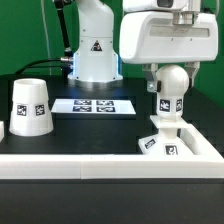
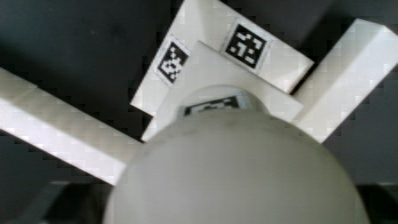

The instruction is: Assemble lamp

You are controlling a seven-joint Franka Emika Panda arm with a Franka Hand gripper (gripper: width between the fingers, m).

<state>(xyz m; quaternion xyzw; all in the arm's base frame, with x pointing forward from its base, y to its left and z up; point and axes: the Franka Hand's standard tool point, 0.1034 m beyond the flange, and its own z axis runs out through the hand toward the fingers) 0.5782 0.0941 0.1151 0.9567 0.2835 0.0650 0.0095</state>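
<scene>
My gripper (image 1: 172, 78) is shut on the ball top of the white bulb (image 1: 168, 103) and holds it upright. The bulb's tagged stem hangs right over the square base (image 1: 163, 142), which lies at the exterior view's right near the rail corner. I cannot tell whether the stem touches the base. In the wrist view the bulb (image 2: 222, 160) fills the middle, with the tagged base (image 2: 217, 58) beyond it; my fingertips show at the bottom left and right edges there. The cone shade (image 1: 29, 106) stands on its own at the exterior view's left, wide end down.
The marker board (image 1: 93, 105) lies flat at the table's middle, in front of the arm's base (image 1: 93, 50). Long white rails run along the front (image 1: 80, 160) and the right side (image 1: 205, 140), and meet by the base in the wrist view (image 2: 54, 118).
</scene>
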